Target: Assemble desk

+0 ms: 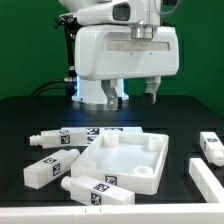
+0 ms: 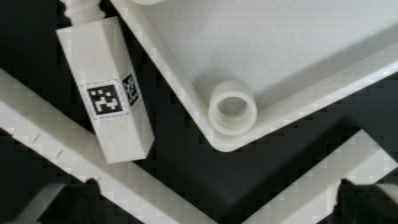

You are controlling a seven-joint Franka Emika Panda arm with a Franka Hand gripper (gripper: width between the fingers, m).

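Black tabletop point(image 1: 25, 120) strewn with white parts. Desk top point(image 1: 130, 158) laid centrally, rim up; leg point(image 2: 107, 95) lying just beside its corner socket point(image 2: 231, 108). End effector point(image 1: 137, 95) hung above, jaws wide, nothing held. Leg best gripped squarely mid-length, then stood over socket.

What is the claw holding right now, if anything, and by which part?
Nothing is held. The claw hangs open above the table, its fingers clear of the desk top and of the loose legs lying beside it.
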